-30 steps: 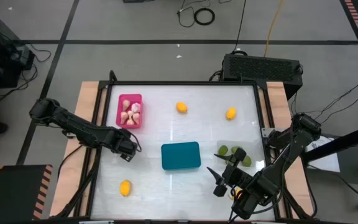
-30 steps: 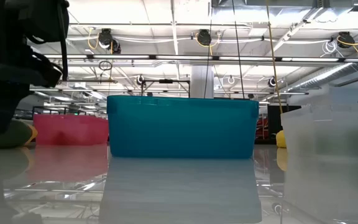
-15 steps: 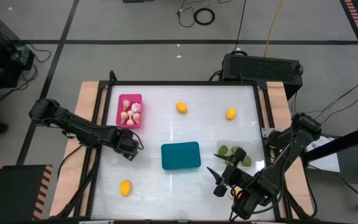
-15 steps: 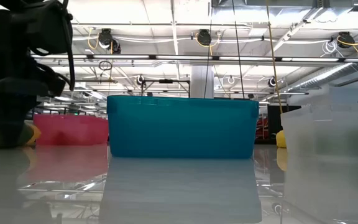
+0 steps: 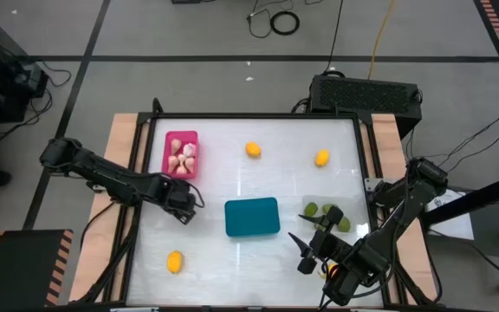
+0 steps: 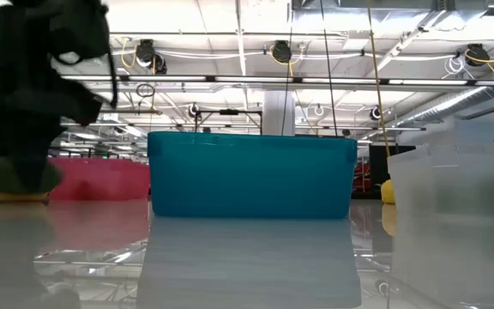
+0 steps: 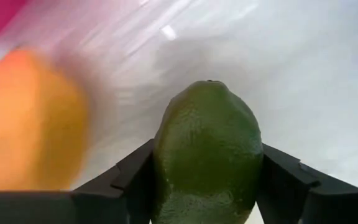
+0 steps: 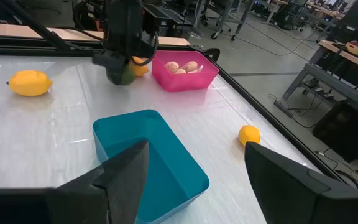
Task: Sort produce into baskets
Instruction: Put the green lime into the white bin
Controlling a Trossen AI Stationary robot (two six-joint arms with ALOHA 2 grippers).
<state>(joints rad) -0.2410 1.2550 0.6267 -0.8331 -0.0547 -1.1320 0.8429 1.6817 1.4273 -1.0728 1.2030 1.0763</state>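
Note:
My left gripper (image 5: 184, 208) is shut on a dark-green fruit (image 7: 207, 155), left of the teal bin (image 5: 252, 217) and in front of the pink bin (image 5: 181, 154), which holds beige bulbs. In the low view the fruit (image 6: 20, 176) is down near the table. A yellow-orange fruit (image 7: 30, 118) lies right beside it. Other yellow fruits lie on the table at the near left (image 5: 174, 261), far middle (image 5: 253, 149) and far right (image 5: 321, 158). The clear bin (image 5: 327, 217) holds green fruits. My right gripper (image 8: 196, 147) is open and empty at the near right. My left gripper pinches the green fruit by its two opposite sides (image 7: 166, 162) between its two fingers (image 7: 284, 180). The fingers come from above, pointing down (image 8: 120, 59). The fruit sits below the fingers, close to the table; whether it touches the table I cannot tell.
The teal bin stands in the middle of the table between both arms. The clear bin stands right of it, next to my right gripper (image 5: 306, 251). White table with two yellow fruits on it lies between the bins and the far edge.
My left gripper has gone a little toward the table's right edge, toward the teal bin, carrying the green fruit away from the yellow fruit beside it.

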